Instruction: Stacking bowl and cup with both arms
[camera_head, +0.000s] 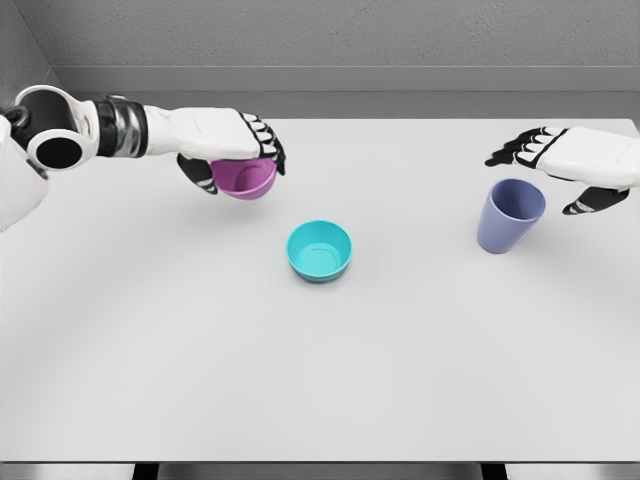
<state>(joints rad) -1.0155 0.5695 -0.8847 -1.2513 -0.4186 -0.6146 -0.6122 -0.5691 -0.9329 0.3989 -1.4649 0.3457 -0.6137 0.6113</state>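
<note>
So the left hand (232, 150) had its fingers wrapped down over a purple bowl (246, 177), gripping it from above by the rim. From this angle the bowl looked lifted a bit off the white table (320, 380), tipped slightly, though I couldn't say for sure how far it was clear of the surface.

Just beyond that hand, toward the middle of the table and a bit closer to the camera, sat a teal bowl (320, 250), upright, nothing in it, not touching anything.

The right hand (570, 165) was over on the other side, fingers spread loose and holding nothing. It hovered right above and slightly behind a blue-purple cup (510, 215), which stood upright on the table under the palm. The thumb hung down to the right of the cup, clear of it.

The two hands were well apart, with the teal bowl between them.
</note>
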